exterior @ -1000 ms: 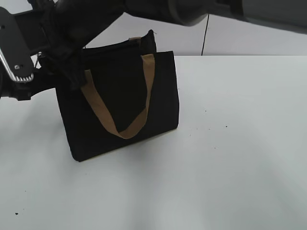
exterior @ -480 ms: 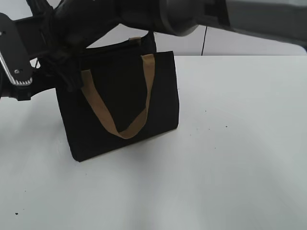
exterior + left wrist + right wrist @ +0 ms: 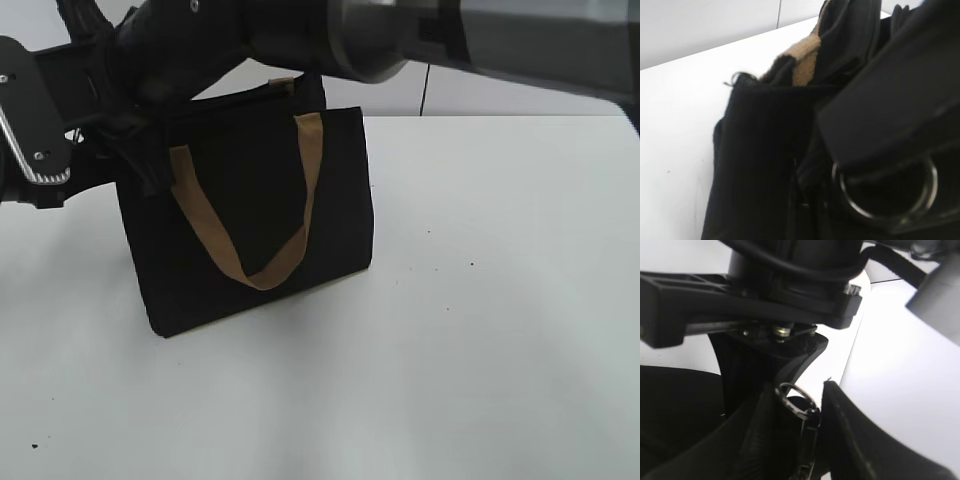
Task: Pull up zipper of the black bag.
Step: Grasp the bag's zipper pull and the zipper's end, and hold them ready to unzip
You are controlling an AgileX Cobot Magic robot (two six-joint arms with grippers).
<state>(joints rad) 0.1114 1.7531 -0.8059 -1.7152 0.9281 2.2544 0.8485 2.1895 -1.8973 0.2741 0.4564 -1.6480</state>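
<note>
The black bag [image 3: 250,200] stands upright on the white table, its tan handle [image 3: 300,210] hanging down the front. My left gripper [image 3: 145,165] is at the bag's top left corner, shut on the fabric; the left wrist view shows dark bag cloth [image 3: 755,165] and a tan strap [image 3: 802,60]. My right arm reaches across from the upper right to that same end. My right gripper [image 3: 802,440] is part open around the zipper pull, whose silvery ring [image 3: 796,399] sticks up between the fingers. The ring also shows in the left wrist view [image 3: 885,192].
The white table [image 3: 500,300] stretches to the right of and in front of the bag. A pale wall with a dark vertical seam [image 3: 428,90] is behind it. The left arm's body [image 3: 30,120] stands left of the bag.
The right arm has shifted slightly to the left over the bag's top. The bag and the left arm have hardly moved.
</note>
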